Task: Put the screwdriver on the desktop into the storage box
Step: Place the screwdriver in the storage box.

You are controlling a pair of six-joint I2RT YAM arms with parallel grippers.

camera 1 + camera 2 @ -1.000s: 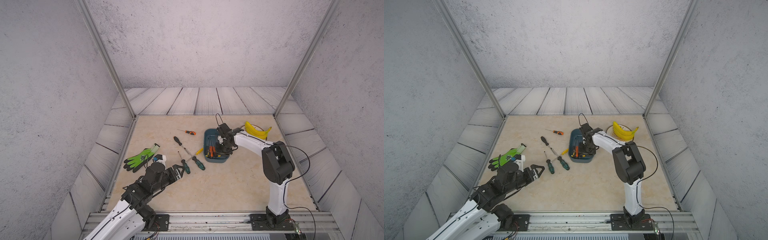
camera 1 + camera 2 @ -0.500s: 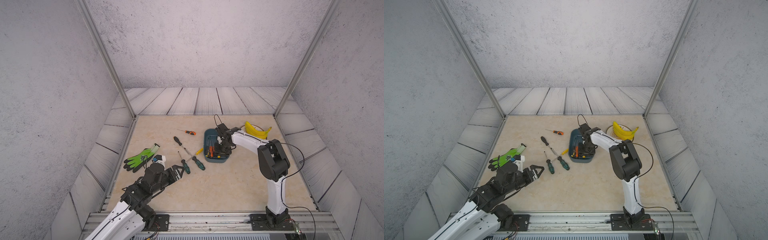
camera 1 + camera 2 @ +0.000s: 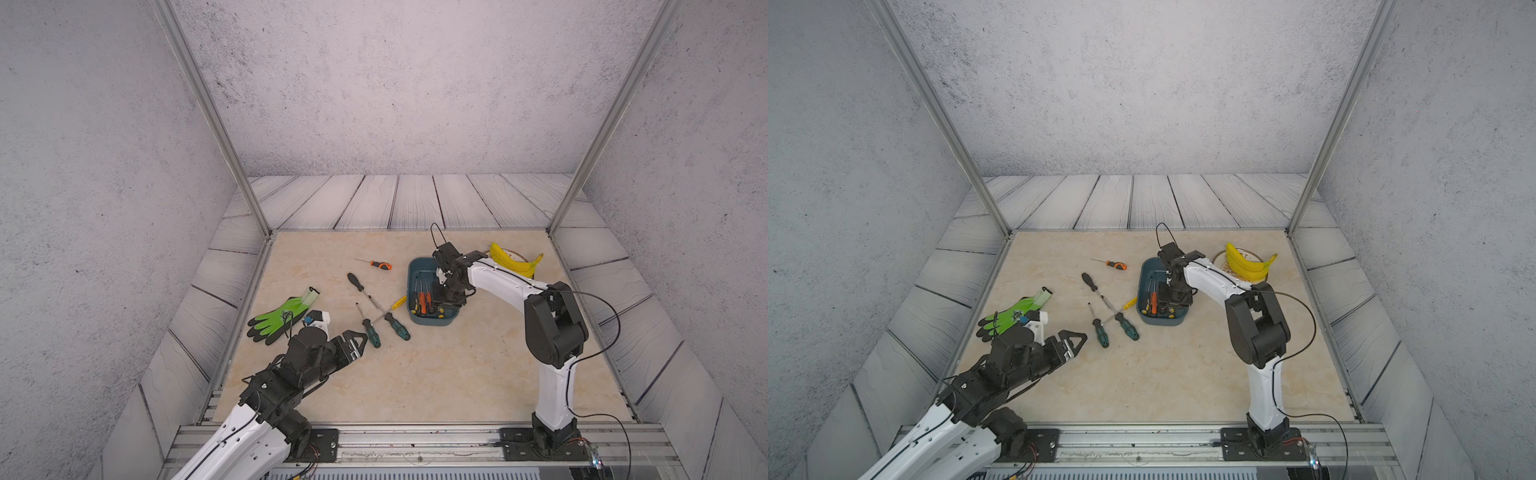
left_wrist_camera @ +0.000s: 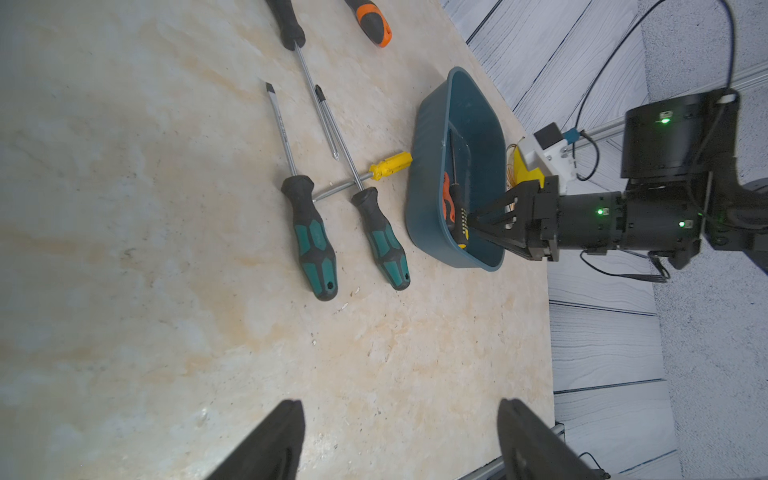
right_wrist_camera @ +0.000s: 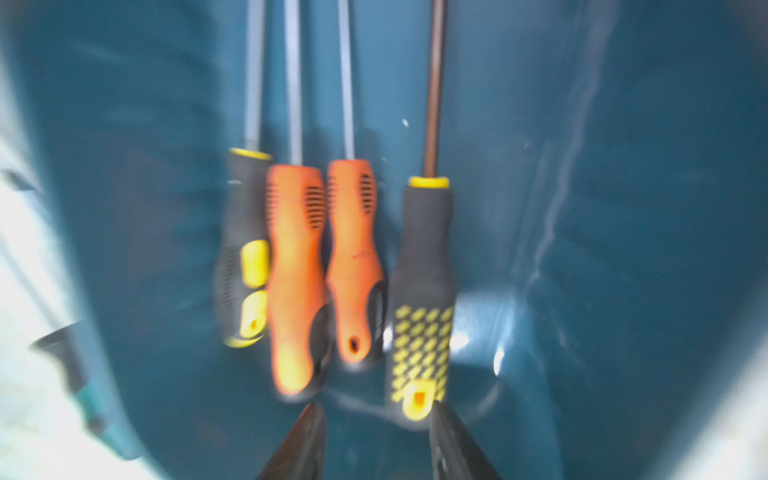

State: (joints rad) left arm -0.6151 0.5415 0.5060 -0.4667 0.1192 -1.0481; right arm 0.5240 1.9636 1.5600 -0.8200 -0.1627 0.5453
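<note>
A black-and-yellow screwdriver (image 5: 422, 291) lies in the storage box (image 3: 432, 321) beside three others, its butt between the right gripper's (image 5: 376, 409) slightly parted jaws, not pinched. On the desktop (image 3: 457, 374), a green-handled screwdriver (image 4: 314, 249) lies ahead of the left gripper (image 4: 400, 401), spread wide and empty.

Left arm (image 3: 232, 440): folded back and to the left from its base; forearm angled toward the middle
Left pincer (image 3: 357, 340): pointed forward, slanted downward; jaws spread wide, as shown in the left wrist view; nothing is gripped
Right arm (image 3: 552, 374): raised upright from its base; bent sharply at the elbow; white forearm reached forward and leftward
Right pincer (image 3: 438, 303): tipped downward; fingers (image 5: 309, 432) parted by a moderate gap; nothing is clamped
</note>
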